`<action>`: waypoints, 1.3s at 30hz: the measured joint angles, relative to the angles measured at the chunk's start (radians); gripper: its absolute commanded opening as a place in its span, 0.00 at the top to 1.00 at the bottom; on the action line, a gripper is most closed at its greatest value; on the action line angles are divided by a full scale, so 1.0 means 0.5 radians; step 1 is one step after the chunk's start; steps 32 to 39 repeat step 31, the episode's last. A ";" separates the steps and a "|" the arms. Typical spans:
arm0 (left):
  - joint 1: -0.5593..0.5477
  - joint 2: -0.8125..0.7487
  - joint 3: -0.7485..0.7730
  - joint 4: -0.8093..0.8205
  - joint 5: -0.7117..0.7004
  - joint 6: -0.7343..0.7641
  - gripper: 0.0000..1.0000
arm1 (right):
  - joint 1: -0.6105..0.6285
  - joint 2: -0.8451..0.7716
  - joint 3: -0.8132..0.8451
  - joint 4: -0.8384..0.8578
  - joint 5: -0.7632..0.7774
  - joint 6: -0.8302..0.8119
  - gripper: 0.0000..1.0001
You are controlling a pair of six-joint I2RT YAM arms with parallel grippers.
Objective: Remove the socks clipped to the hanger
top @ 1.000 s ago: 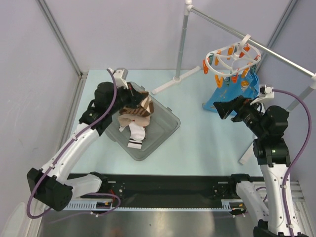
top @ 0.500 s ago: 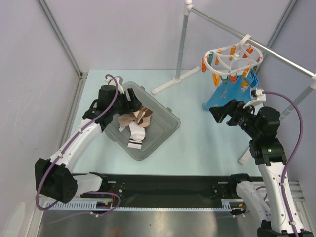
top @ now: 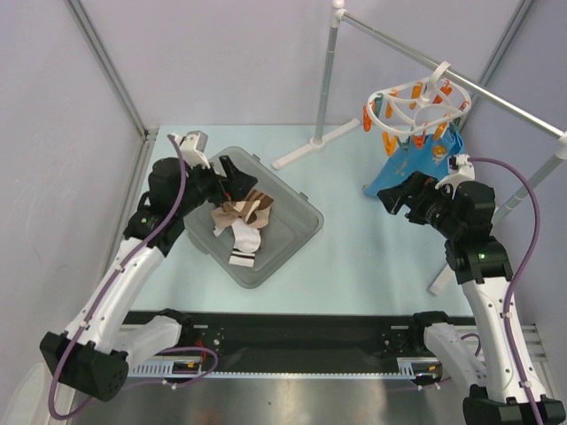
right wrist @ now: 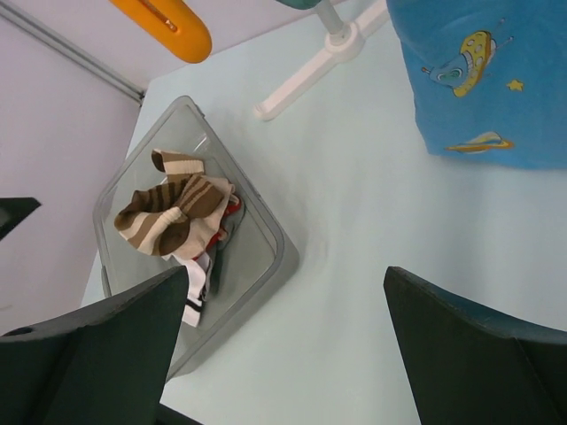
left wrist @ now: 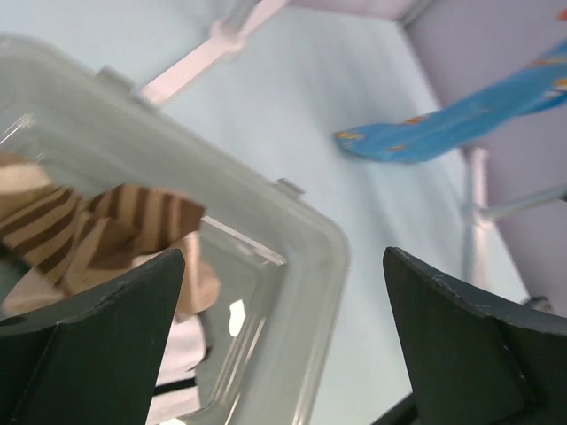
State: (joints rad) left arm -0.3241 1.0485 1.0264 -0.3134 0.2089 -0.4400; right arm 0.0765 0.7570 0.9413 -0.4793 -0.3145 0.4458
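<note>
One bright blue fabric sock with small cartoon prints (top: 415,166) hangs from the white plastic ring-shaped hanger (top: 416,99), whose orange clips (top: 386,142) dangle around its rim. The hanger's hook sits over a silver metal rail (top: 496,96) at the far right of the table.

The other socks lie well apart from it, heaped inside a grey translucent plastic bin (top: 297,232) on the left half of the pale blue tabletop (top: 363,266). A brown-and-tan striped sock (top: 246,209) is bunched on top. A white sock with a black-striped cuff (top: 241,248) lies partly under it and reaches toward the near side of the bin.

The right gripper (top: 395,197) hovers just beside the lower end of the blue sock, apart from it; its wrist view shows the dark fingers (right wrist: 97,345) spread wide with nothing between them. The left gripper (top: 232,172) hangs over the far rim of the bin, its jaws likewise wide apart and empty, above the striped sock.
</note>
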 measured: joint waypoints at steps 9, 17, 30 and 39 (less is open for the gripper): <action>0.000 -0.218 0.001 0.244 0.530 0.042 0.00 | 0.027 0.091 0.390 -0.314 0.092 0.064 0.00; 0.000 -0.372 0.063 0.248 0.663 0.115 0.00 | 0.081 0.037 0.771 -0.356 0.129 0.065 0.00; 0.000 -0.460 0.098 0.249 0.695 0.166 0.00 | 0.085 0.010 0.784 -0.344 0.134 0.064 0.00; 0.000 -0.462 0.098 0.249 0.695 0.166 0.00 | 0.085 0.010 0.784 -0.344 0.134 0.064 0.00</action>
